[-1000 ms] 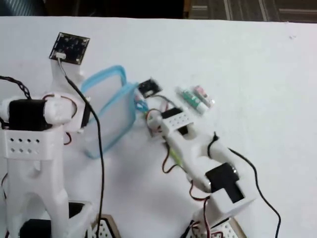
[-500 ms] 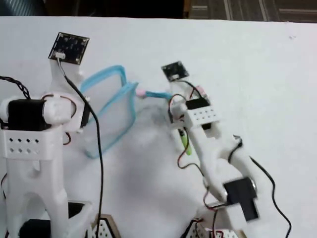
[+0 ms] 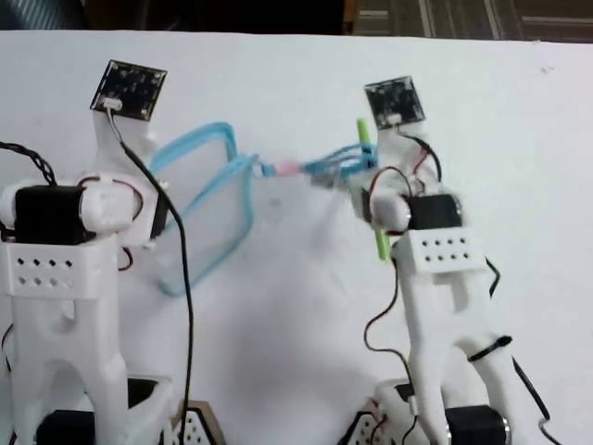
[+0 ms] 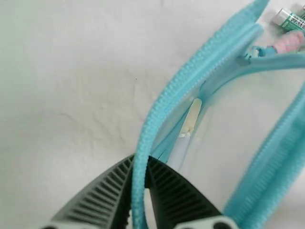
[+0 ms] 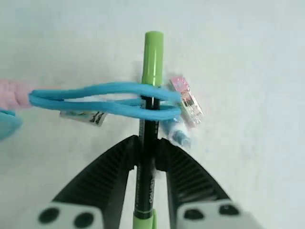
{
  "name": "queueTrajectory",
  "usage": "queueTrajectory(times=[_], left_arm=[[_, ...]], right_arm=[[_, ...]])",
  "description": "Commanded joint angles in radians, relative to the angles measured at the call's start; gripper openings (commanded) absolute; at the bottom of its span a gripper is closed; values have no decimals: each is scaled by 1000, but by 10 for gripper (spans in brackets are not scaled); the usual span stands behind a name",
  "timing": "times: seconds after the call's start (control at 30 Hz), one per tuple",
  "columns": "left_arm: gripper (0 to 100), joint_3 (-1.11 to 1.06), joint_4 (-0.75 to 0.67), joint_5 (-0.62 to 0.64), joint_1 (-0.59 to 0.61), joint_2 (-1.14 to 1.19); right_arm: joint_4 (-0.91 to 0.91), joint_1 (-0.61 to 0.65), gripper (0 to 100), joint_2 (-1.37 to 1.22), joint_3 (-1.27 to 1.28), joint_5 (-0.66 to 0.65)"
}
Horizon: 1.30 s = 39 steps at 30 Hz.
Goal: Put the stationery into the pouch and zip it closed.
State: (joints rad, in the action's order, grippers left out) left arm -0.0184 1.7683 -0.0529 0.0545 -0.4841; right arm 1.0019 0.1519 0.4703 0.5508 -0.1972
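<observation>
With left jaws pinching the pouch (image 3: 211, 209) rim and right jaws pinching the green marker (image 5: 153, 52), best unhook it from the blue pull loop (image 5: 109, 88) first.

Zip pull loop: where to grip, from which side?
Probably the loop mid-span, near the pink bead, from above, jaws across both strands: they run close and taut there; its far end is hooked on the green pen.

Clear blue-trimmed pouch (image 3: 218, 209) standing open, green marker (image 5: 153, 50) crossing its stretched blue strap loop (image 5: 90, 98)
</observation>
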Motion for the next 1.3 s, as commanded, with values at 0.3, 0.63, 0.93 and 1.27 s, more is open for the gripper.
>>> queueTrajectory(times=[0.3, 0.63, 0.93, 1.27], left_arm=[[23, 11, -18, -6, 4, 10], [23, 11, -18, -6, 4, 10], [23, 11, -18, -6, 4, 10], [23, 11, -18, -6, 4, 10]], right_arm=[[268, 338, 17, 163, 110, -72], [647, 568, 17, 202, 107, -114], [750, 383, 17, 213, -87, -265], [140, 220, 17, 213, -354, 81]])
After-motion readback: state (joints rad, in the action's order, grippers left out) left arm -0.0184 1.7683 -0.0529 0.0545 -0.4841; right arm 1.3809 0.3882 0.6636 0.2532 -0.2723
